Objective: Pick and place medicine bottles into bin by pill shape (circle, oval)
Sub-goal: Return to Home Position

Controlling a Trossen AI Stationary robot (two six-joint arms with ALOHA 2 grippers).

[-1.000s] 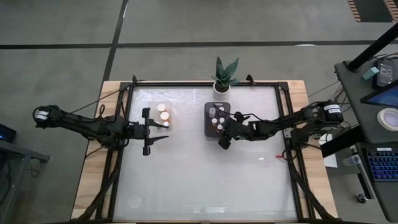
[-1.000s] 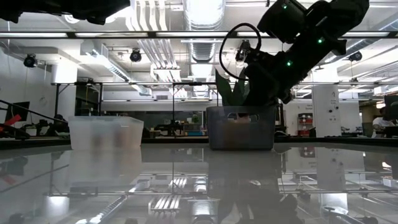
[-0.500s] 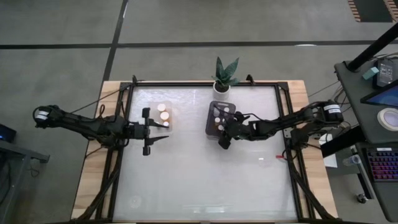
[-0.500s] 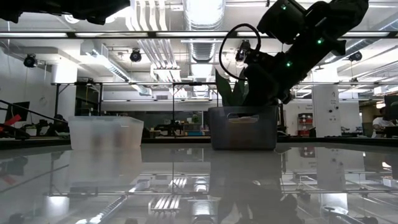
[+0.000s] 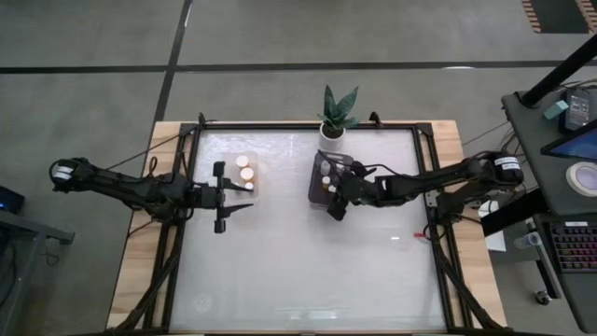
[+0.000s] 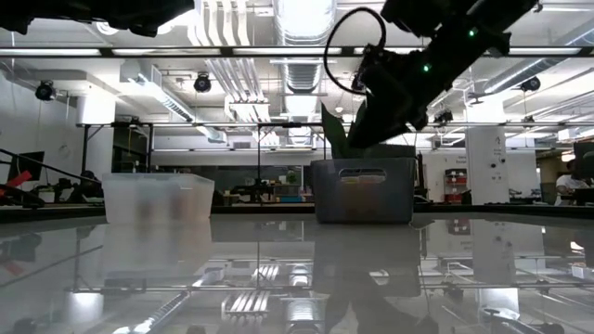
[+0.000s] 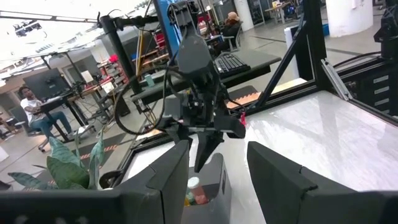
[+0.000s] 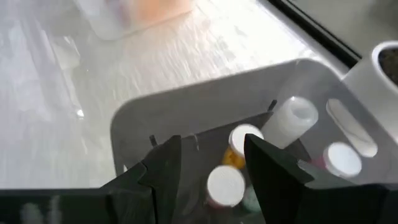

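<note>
A dark grey bin (image 5: 315, 187) stands at the table's far middle and holds several white-capped bottles (image 8: 226, 183), one of them with an orange body (image 8: 235, 157). My right gripper (image 5: 336, 207) hangs open and empty over the bin's near end. In the low view it (image 6: 360, 130) is clear above the rim. A clear bin (image 5: 254, 175) to the left holds three white-capped bottles (image 5: 244, 172). My left gripper (image 5: 229, 196) is open and empty beside the clear bin, at its left.
A potted green plant (image 5: 336, 112) stands at the far edge, just behind the grey bin. The two bins stand apart with bare table between them (image 6: 260, 218). A black frame runs along the table's edges (image 5: 424, 187). People sit in the room beyond.
My right gripper has risen above the grey bin's rim. The grey bin has shifted and turned a little on the table.
</note>
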